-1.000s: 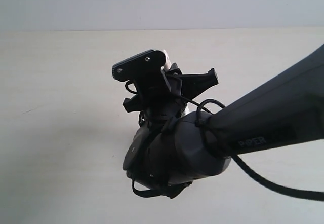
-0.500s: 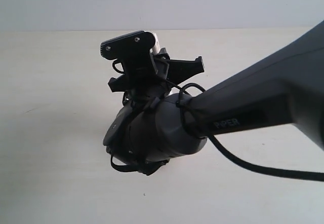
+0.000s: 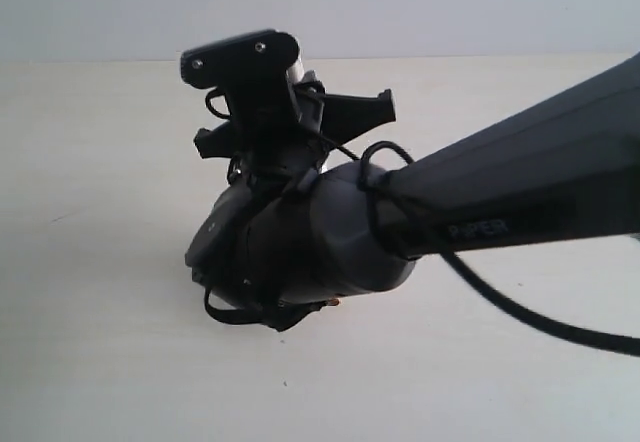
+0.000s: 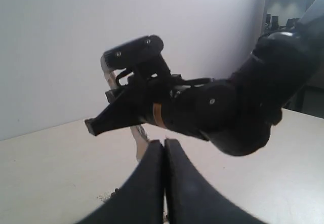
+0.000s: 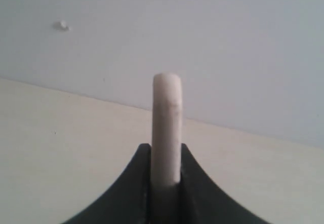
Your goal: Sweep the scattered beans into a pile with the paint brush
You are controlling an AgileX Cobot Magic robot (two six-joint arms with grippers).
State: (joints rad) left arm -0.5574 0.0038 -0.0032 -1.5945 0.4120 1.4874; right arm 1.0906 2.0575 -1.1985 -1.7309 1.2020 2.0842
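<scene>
Right wrist view: the right hand (image 5: 166,150) is clamped on the paint brush (image 5: 167,112); its pale handle stands edge-on between the two fingers, with the rounded end rising past the fingertips
Why held so: gripping the handle across its thin edge probably keeps the flat brush from twisting when the bristles drag
Left wrist view: a pale length of the brush (image 4: 140,142) runs down out of the right hand toward the surface (image 4: 45,173); whether the bristles touch it cannot be made out
Left hand: fingers pressed together with nothing between them (image 4: 163,143), held high and facing the right arm; it looks parked clear of the sweep
Beans: dark brown beans lie on the surface below the brush's lower end
Pile: not visible in any view
Exterior view: the right arm (image 3: 480,222) reaches across the middle and covers the working patch of the surface (image 3: 100,312), so brush tip and beans are both behind it
Step in hand: judged to be past the sweep, with the brush being lifted up and away from the beans
Progress: cannot be judged, since the beans show only in part
Risk: too steep a brush angle could flick pellets away instead of gathering them
</scene>
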